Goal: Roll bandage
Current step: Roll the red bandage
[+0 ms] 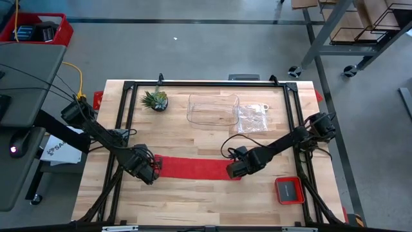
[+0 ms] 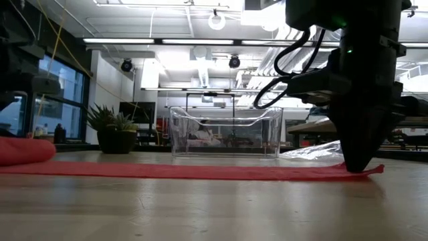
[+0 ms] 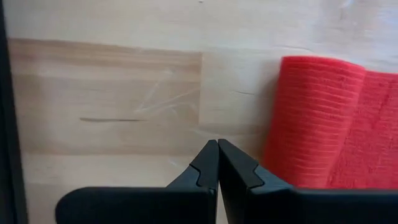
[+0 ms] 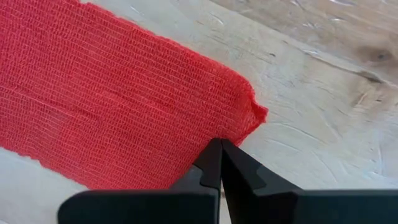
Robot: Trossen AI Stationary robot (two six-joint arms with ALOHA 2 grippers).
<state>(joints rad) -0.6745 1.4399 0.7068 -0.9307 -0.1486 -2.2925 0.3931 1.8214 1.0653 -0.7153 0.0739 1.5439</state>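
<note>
Bandage (image 1: 193, 167), flat strip, first fold rolled at 9 o'clock beside left gripper (image 1: 153, 169), fingers together; right gripper (image 1: 233, 171), fingers together, apparently pinning the 3 o'clock end.

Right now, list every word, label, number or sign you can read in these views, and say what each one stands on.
White sheet on the floor left of the table: dark print starting "SA", the rest cut off and too small to read.
Bandage, clear container, plastic bag, red tray, left gripper, right gripper: no text.
</note>
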